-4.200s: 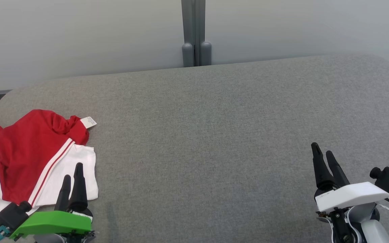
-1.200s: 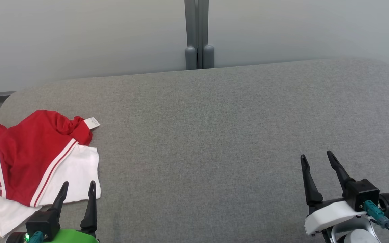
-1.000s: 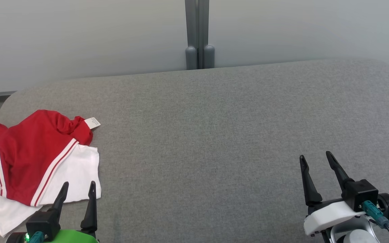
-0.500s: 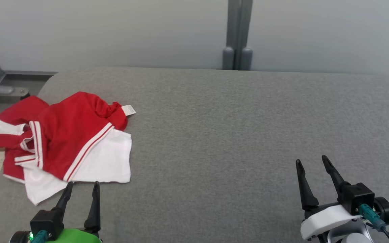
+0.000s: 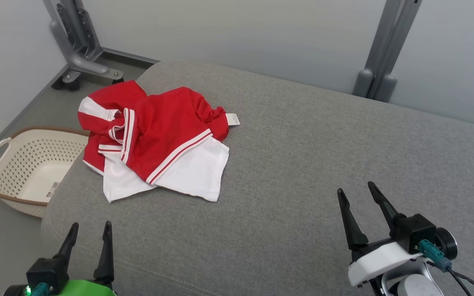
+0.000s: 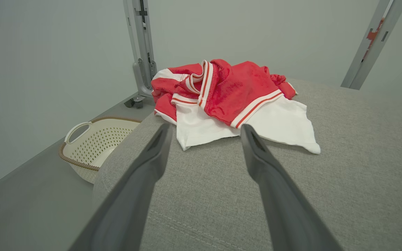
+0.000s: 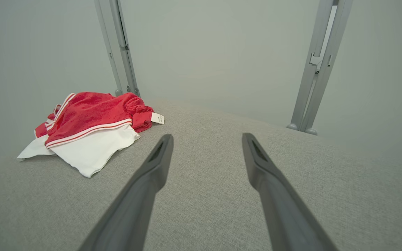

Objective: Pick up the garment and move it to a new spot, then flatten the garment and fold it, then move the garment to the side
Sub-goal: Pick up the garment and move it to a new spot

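Garment (image 5: 167,131): soft matt cloth, papery tag (image 5: 233,119). Tabletop (image 5: 303,164): rough grey woven cloth. Basket (image 5: 19,164), garment's 9 o'clock: smooth perforated plastic. Post (image 5: 384,53): matt painted metal. Left gripper (image 5: 91,224), right gripper (image 5: 355,187): matt dark plastic fingers.

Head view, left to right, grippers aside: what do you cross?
Cream perforated plastic basket → crumpled red-and-white fabric garment → grey metal upright post.
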Robot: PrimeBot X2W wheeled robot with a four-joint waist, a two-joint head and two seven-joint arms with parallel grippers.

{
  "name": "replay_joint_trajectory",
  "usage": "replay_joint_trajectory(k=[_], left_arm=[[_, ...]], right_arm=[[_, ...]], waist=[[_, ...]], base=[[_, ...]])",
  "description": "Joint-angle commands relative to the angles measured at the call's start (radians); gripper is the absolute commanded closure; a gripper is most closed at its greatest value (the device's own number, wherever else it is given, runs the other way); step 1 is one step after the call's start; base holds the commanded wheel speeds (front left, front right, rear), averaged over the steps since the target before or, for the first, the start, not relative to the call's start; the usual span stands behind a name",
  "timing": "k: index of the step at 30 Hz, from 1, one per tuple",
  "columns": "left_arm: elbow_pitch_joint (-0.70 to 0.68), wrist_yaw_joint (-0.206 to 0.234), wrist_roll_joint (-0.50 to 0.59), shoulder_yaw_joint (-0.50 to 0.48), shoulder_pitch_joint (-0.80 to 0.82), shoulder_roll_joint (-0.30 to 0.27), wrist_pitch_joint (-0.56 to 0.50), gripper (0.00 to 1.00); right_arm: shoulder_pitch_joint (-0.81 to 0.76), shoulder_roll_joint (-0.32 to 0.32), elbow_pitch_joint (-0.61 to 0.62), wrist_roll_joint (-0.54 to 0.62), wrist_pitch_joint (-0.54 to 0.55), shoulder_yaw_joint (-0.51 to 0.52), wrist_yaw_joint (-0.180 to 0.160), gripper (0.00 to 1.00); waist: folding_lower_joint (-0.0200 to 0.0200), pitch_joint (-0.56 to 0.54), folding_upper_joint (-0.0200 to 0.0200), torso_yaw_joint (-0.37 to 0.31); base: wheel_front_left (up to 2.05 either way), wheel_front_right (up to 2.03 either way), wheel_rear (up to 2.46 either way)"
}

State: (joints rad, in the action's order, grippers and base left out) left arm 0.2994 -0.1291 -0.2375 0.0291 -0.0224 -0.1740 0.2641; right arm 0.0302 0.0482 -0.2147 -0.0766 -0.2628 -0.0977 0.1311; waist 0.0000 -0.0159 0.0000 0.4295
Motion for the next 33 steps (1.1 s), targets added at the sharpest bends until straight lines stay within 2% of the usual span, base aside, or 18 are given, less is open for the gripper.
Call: replay_joint_trajectory(k=[1,5,12,16,21,25,27,28,29,30,31,32,33], left_arm=[[-0.002,-0.003,-0.009,0.004,0.021,-0.002,0.001,0.0],[0.007,-0.003,-0.031,0.035,0.076,-0.01,0.001,0.0],[0.111,-0.003,-0.113,0.157,0.321,-0.067,-0.01,0.0],[0.186,-0.002,-0.183,0.223,0.476,-0.131,-0.073,0.0],[0.264,-0.002,-0.26,0.305,0.614,-0.21,-0.166,0.0],[0.359,-0.001,-0.29,0.333,0.676,-0.263,-0.238,0.0],[0.418,0.022,-0.292,0.322,0.705,-0.279,-0.265,0.0],[0.444,0.036,-0.275,0.325,0.72,-0.29,-0.271,0.1],[0.466,0.048,-0.276,0.323,0.726,-0.29,-0.279,0.38],[0.488,0.055,-0.276,0.323,0.729,-0.287,-0.282,0.54],[0.504,0.058,-0.272,0.326,0.734,-0.288,-0.281,0.63],[0.518,0.061,-0.272,0.326,0.739,-0.288,-0.28,0.96],[0.53,0.06,-0.272,0.327,0.742,-0.29,-0.281,1.0]], right_arm=[[0.014,0.004,-0.001,-0.004,-0.003,-0.002,-0.001,0.0],[0.052,0.004,0.0,0.018,-0.003,-0.012,-0.001,0.0],[0.165,0.005,0.012,0.07,-0.003,-0.036,-0.001,0.0],[0.222,0.005,0.022,0.076,-0.003,-0.051,-0.001,0.0],[0.256,0.004,0.032,0.065,-0.003,-0.062,-0.001,0.0],[0.269,0.002,0.033,0.051,-0.003,-0.075,-0.001,0.0],[0.27,0.003,0.033,0.046,-0.003,-0.078,-0.001,0.0],[0.272,0.003,0.037,0.041,-0.003,-0.076,-0.001,0.0],[0.272,0.003,0.039,0.039,-0.003,-0.075,-0.001,0.0],[0.271,0.003,0.041,0.035,-0.003,-0.076,-0.001,0.0],[0.269,0.003,0.043,0.033,-0.003,-0.076,-0.001,0.0],[0.267,0.003,0.045,0.03,-0.003,-0.077,-0.001,0.0],[0.264,0.003,0.045,0.029,-0.003,-0.077,-0.001,0.0]], waist=[[0.0,0.031,0.0,0.005],[0.0,0.093,0.0,-0.046],[0.0,0.271,0.0,-0.171],[0.0,0.356,0.0,-0.24],[0.0,0.411,0.0,-0.295],[0.0,0.424,0.0,-0.326],[0.0,0.424,0.0,-0.338],[0.0,0.424,0.0,-0.343],[0.0,0.423,0.0,-0.347],[0.0,0.421,0.0,-0.351],[0.0,0.419,0.0,-0.354],[0.0,0.417,0.0,-0.356],[0.0,0.413,0.0,-0.357]], base=[[0.0,0.0,0.0],[0.0,0.0,0.0],[0.0,0.0,0.0],[0.0,0.0,0.0],[0.0,0.0,0.0],[0.0,0.0,0.0],[0.0,0.0,0.0],[0.0,0.0,0.0],[0.0,0.0,0.0],[0.0,0.0,0.0],[0.0,0.0,0.0],[0.0,0.0,0.0],[0.0,0.0,0.0]])
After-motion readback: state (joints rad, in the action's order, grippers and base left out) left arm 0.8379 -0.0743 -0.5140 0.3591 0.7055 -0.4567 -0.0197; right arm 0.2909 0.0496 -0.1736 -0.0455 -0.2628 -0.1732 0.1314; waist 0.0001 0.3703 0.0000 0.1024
